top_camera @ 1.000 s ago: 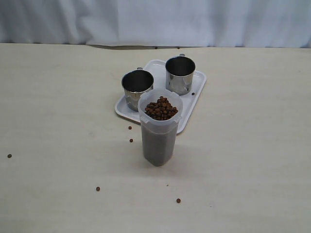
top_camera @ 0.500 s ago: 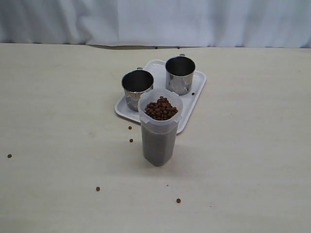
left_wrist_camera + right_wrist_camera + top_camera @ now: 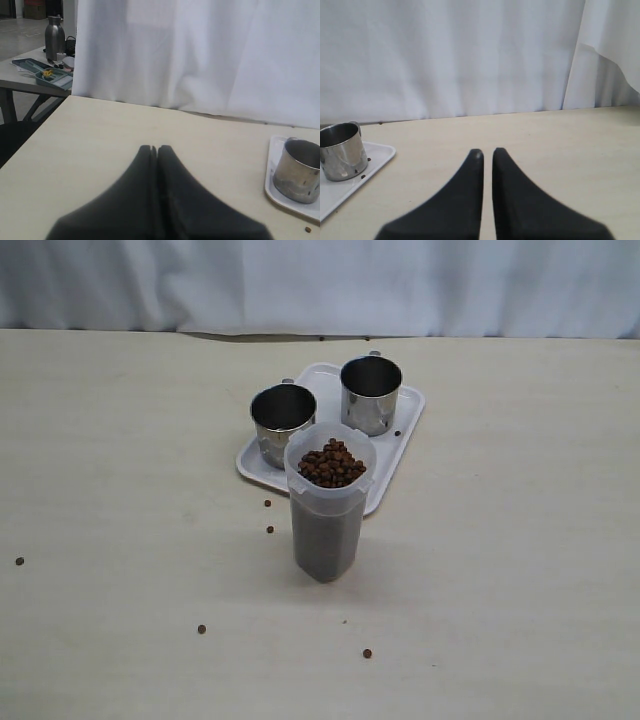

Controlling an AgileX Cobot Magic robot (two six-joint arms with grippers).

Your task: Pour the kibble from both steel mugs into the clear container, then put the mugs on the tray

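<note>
Steel mugs (image 3: pixel 283 420) were set on the tray (image 3: pixel 400 445); kibble (image 3: pixel 331 463) was heaped in the clear container (image 3: pixel 327 530) near it. Left end effector (image 3: pixel 154 150) and right end effector (image 3: pixel 484 152) were clenched, empty; any retreat was best kept clear of the container.

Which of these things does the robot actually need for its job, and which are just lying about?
Part of the job: clear container, kibble heaped inside, nearer steel mug, farther steel mug, tray.
Lying about: stray pellets on the table, white curtain, metal flask in the background.
</note>
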